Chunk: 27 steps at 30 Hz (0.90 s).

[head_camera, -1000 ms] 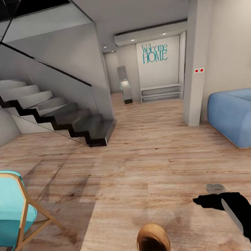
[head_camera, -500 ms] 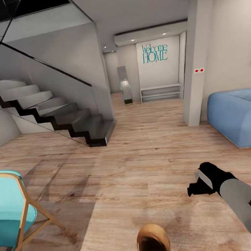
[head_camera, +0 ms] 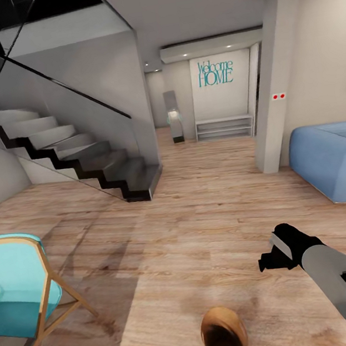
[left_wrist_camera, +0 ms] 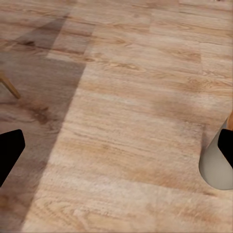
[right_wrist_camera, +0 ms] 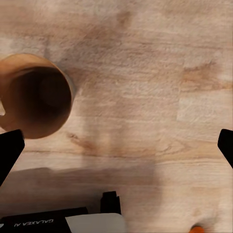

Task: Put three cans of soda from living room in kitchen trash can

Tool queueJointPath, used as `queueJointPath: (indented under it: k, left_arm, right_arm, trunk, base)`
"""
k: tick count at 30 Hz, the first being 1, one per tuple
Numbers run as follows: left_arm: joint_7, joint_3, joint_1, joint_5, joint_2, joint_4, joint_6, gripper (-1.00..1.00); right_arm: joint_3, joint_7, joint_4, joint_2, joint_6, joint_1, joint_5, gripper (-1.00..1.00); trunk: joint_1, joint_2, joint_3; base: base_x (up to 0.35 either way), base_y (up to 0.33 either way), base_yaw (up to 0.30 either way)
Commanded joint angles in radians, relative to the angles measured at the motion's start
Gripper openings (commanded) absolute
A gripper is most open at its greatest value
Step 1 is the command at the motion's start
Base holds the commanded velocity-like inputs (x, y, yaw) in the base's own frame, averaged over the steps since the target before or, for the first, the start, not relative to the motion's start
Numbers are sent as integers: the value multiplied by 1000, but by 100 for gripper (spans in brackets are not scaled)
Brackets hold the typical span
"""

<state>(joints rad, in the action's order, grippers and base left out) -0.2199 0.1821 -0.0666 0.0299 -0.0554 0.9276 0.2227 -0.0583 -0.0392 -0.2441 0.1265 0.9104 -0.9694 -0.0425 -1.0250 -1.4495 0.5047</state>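
On the head camera I see the right hand (head_camera: pixel 272 260) out over the light wood floor (head_camera: pixel 204 224), its black wrist turned so I cannot tell whether the fingers are apart or together. The trash can (head_camera: pixel 224 336) stands near it, closer to my base and toward the left arm's side, brown inside showing, no can visible in it. Beyond the hand a blue sofa (head_camera: pixel 337 159) sits against the wall, a dark staircase (head_camera: pixel 75 161) rises across the room, and a turquoise chair (head_camera: pixel 21 294) stands on the left arm's side.

Left wrist camera: the left hand (left_wrist_camera: pixel 119 155) is spread wide apart, its two black fingertips (left_wrist_camera: pixel 9 150) at opposite edges, bare floor between them. The bin's grey wall (left_wrist_camera: pixel 216 165) is just beside one fingertip.

Right wrist camera: fingertips (right_wrist_camera: pixel 8 150) wide apart here, nothing gripped. The trash can's open mouth (right_wrist_camera: pixel 34 97) lies near one fingertip, upright on the floor. A small orange speck (right_wrist_camera: pixel 198 227) shows at the frame's edge; I can't tell what it is.
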Motion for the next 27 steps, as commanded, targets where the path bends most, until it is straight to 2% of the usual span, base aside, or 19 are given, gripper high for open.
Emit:
queueJointPath:
  k: [1,6,11,12,21,27]
  left_arm:
    - [-7,2,0,4,0,0,1,100]
    - [-6,2,0,3,2,0,1,100]
    - [-2,2,0,0,3,0,1,100]
    - [1,2,0,-1,3,0,0,100]
    - [2,2,1,-2,3,0,-1,100]
    - [-6,-1,2,-3,-1,0,-8,100]
  right_arm:
    - [-6,-4,-1,-1,4,0,-5,100]
    - [-6,-4,-3,-2,0,1,-3,100]
    - [-6,-5,-2,-1,-64,4,0,100]
    - [-4,-6,-1,-2,-84,5,1,100]
    - [-1,-7,-1,-3,-94,6,0,100]
    - [0,-6,-1,-3,-99,6,0,100]
  trunk:
    - [0,-1,1]
    - [0,-1,1]
    - [0,-1,1]
    - [0,-1,1]
    - [0,-1,1]
    - [0,-1,1]
  base:
    - [0,78,0]
    - [0,50,0]
    - [11,12,0]
    - [193,2,0]
    - [263,21,0]
    - [106,10,0]
